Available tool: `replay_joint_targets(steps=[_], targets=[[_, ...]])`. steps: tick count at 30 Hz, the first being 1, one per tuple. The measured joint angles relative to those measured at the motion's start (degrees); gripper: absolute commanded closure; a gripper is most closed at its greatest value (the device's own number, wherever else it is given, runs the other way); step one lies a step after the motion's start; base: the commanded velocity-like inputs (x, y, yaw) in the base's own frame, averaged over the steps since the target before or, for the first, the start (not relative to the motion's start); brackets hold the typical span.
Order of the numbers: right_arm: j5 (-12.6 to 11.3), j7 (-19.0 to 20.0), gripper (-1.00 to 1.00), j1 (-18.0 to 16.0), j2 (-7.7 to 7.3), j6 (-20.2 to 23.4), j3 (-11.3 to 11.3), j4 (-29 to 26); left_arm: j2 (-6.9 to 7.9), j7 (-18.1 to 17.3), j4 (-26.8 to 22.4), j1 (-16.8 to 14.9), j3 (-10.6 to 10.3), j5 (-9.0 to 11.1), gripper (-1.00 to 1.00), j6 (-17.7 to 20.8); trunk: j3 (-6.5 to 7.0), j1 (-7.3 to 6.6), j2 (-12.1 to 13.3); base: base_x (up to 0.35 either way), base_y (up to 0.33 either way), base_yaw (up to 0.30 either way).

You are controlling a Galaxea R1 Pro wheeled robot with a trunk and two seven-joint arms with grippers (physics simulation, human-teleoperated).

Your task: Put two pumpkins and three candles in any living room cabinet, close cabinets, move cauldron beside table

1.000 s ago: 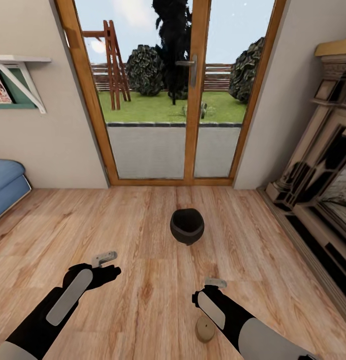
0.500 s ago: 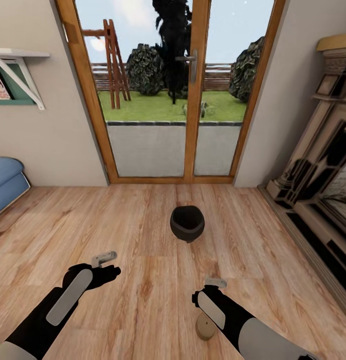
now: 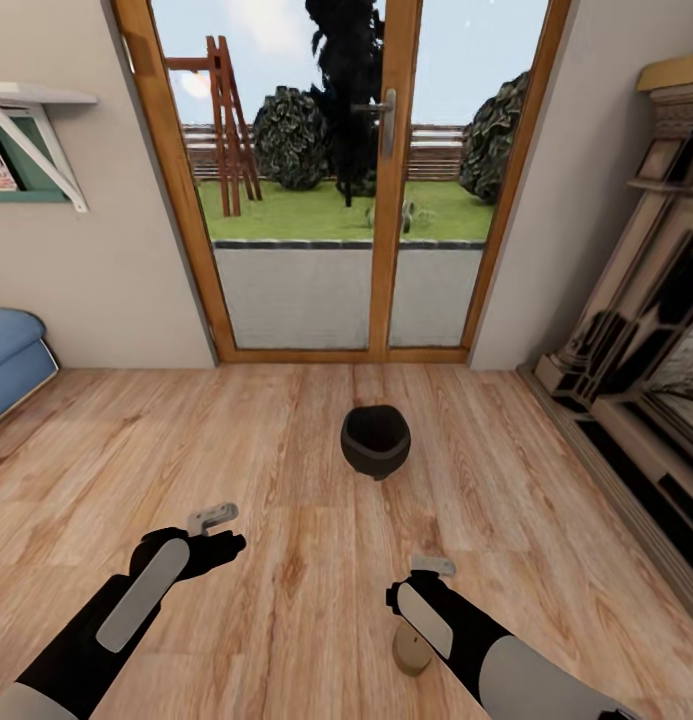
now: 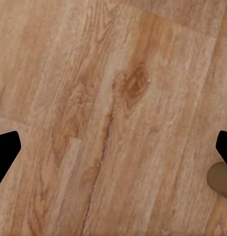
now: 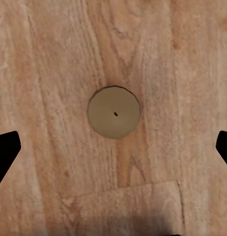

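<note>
The black cauldron (image 3: pixel 374 440) stands upright on the wooden floor ahead of me, in front of the glass door. An off-white candle (image 3: pixel 412 648) stands on the floor just under my right forearm. The right wrist view looks straight down on the candle (image 5: pixel 114 112), with my right gripper (image 5: pixel 113 152) open above it and its fingertips (image 5: pixel 6 152) far apart. My left gripper (image 3: pixel 208 540) hovers open over bare floor to the left, and the candle's edge (image 4: pixel 220 179) shows beside one left fingertip (image 4: pixel 5 155). No pumpkin, cabinet or table is in view.
A wood-framed glass double door (image 3: pixel 386 180) closes off the far wall. A blue sofa (image 3: pixel 11 360) sits at the left edge, with a wall shelf (image 3: pixel 36 120) above it. A dark ornate fireplace (image 3: pixel 636 370) runs along the right wall.
The whole picture has shifted slightly, so the camera moved; the cauldron now sits a little higher in view. Both grippers stay open in the same pose.
</note>
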Motion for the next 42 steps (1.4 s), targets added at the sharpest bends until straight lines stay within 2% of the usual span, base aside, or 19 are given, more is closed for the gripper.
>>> replay_joint_targets(steps=[24, 28, 33, 42], targets=[[-0.2, 0.1, -1.00, 0.0, 0.17, -0.7, 0.0, 0.3, -0.65, 0.1, 0.0, 0.0, -0.1, 0.0, -1.00, 0.0, -4.31, 5.27, -9.6, 0.000, 0.000, 0.000], [-0.1, 0.2, -1.00, 0.0, 0.31, -0.9, 0.0, 2.3, -0.69, 0.1, 0.0, 0.0, -0.1, -0.1, -1.00, 0.0, -5.03, 6.15, -11.2, 0.000, 0.000, 0.000], [-0.1, 2.5, -1.00, 0.0, 0.30, -1.0, 0.0, 4.3, -0.70, 0.1, 0.0, 0.0, -0.1, -0.1, -1.00, 0.0, -5.92, 7.25, -13.2, 0.000, 0.000, 0.000], [-0.1, 3.2, -1.00, 0.0, 0.29, -1.1, 0.0, 4.6, -0.70, 0.1, 0.0, 0.0, -0.1, 0.0, -1.00, 0.0, -7.54, 9.23, -16.8, 0.000, 0.000, 0.000]])
